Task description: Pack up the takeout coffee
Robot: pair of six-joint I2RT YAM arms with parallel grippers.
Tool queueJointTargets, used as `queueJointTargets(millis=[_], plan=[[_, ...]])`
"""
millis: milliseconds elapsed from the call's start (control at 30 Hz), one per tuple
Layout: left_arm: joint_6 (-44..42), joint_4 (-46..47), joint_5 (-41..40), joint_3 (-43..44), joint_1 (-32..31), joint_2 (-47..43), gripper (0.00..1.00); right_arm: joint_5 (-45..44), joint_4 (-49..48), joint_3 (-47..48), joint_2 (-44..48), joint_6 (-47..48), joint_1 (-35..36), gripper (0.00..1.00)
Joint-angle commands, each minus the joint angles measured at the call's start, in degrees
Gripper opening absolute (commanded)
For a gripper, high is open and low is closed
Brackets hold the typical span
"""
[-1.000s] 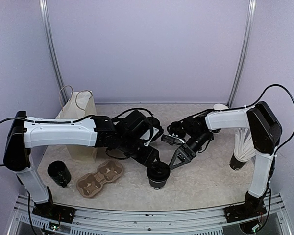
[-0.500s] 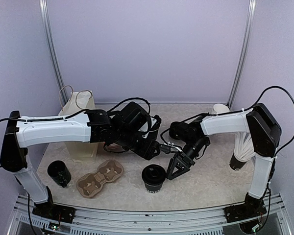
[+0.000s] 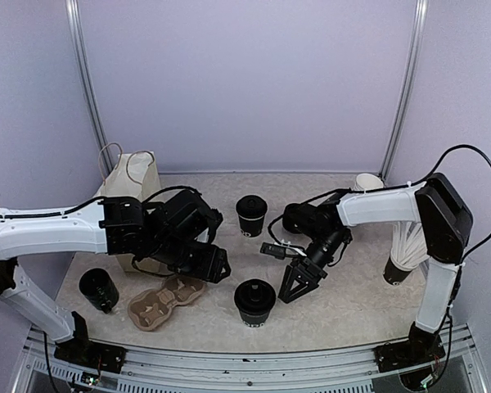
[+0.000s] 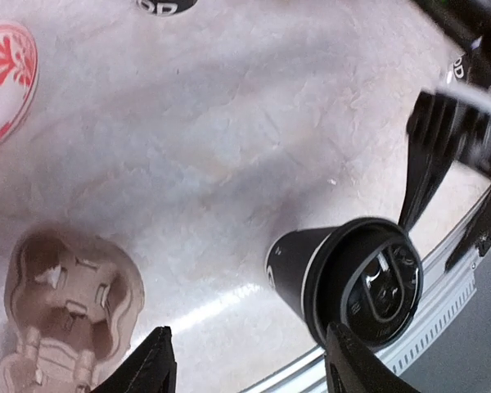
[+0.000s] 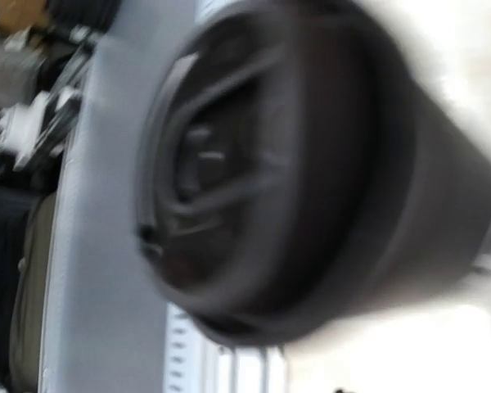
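**A:** Where is the takeout coffee sitting?

**B:** The small black lidded paper cup is standing upright on the pale speckled tabletop, close to the front edge and between the two arms.

**A:** Is either hand gripping it?

**B:** Neither. The left gripper is hanging off to the cup's left, near the brown moulded-pulp cup carrier. Its black fingers are standing wide apart with nothing between them. The right gripper is pointing down just beside the cup's right side, with its jaws spreading in a V and holding nothing. I cannot tell whether a fingertip is touching the cup. In the right wrist view the lid is filling the picture, blurred.

**A:** What else is sitting around?

**B:** A second black lidded cup is standing farther back, mid-table. A tan paper bag with cord handles is standing at the back left. Another black cup is sitting beside the carrier, and a black cup of white sticks is standing at the right.
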State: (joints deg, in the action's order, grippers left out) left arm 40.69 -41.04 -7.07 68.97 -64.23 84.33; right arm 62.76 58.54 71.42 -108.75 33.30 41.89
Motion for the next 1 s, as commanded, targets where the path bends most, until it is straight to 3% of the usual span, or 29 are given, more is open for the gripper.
queueJointTargets(millis=[0, 100, 367, 967], plan=[[10.50, 7.91, 6.09, -7.96, -0.17, -5.89, 0.58, -3.50, -3.94, 1.77, 1.16, -4.79, -5.01, 0.42], [12.09, 14.41, 9.92, -11.40, -0.15, -6.66, 0.53, -2.85, -4.35, 3.61, -1.07, -6.05, -5.84, 0.39], [12.34, 20.15, 12.64, -14.18, -0.03, -4.44, 0.47, 1.18, -3.13, 6.42, -4.96, -6.44, -5.32, 0.37], [11.09, 17.69, 14.16, -13.51, -1.34, -0.52, 0.40, 2.57, -1.41, 7.40, -6.73, -5.09, -2.62, 0.40]])
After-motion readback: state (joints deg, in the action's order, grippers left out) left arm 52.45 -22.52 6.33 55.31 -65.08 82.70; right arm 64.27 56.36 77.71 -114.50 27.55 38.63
